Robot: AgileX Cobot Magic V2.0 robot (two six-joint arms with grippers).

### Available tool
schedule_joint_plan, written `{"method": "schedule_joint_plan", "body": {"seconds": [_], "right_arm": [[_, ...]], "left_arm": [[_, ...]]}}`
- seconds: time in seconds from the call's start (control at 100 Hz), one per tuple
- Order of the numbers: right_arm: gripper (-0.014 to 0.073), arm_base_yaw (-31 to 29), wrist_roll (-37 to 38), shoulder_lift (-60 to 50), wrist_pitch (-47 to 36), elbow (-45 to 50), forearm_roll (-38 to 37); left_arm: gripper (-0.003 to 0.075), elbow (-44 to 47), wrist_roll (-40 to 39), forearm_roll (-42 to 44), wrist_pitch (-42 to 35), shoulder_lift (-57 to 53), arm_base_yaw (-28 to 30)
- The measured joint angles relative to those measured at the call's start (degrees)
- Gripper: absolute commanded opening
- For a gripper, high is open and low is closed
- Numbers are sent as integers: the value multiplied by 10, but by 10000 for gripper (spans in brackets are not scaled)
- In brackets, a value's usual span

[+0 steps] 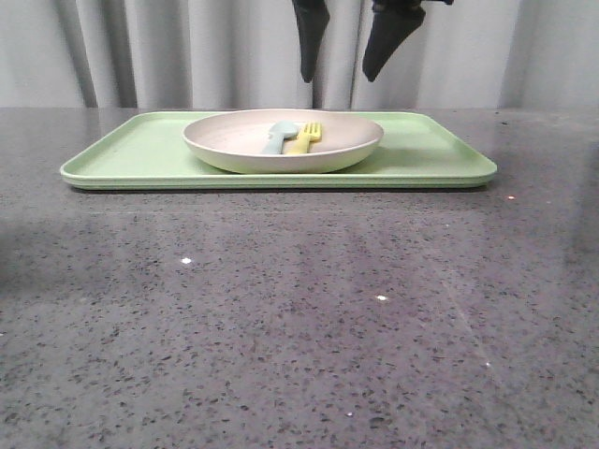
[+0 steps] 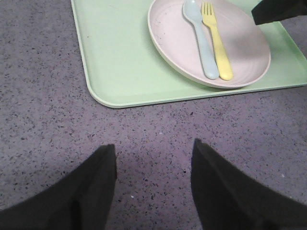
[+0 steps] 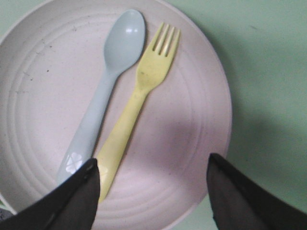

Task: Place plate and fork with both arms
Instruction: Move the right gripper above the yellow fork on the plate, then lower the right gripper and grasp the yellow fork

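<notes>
Plate (image 1: 281,150) sits on green tray (image 1: 112,159), fork (image 3: 139,103) + spoon (image 3: 103,88) side by side inside plate. R gripper (image 3: 153,191) directly over plate, fingers spread, empty, fork handle near one fingertip. L gripper (image 2: 153,182) over bare tabletop (image 2: 43,143) beside tray, spread, empty.

A dark grey speckled stone bench (image 1: 299,337) is filling the foreground and catching small glints of light, while a pale grey curtain (image 1: 187,51) is hanging in vertical folds all along its far edge, closing off the room behind.
</notes>
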Motion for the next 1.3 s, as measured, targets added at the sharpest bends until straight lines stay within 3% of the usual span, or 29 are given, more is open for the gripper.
{"method": "schedule_joint_plan", "body": {"seconds": [0.25,1.3], "right_arm": [[486,0,20,41,10,-36,0],[486,0,40,103,-20,-39,23]], "left_arm": [[357,0,0,0,7,0,0],[357,0,0,0,8,0,0]]}}
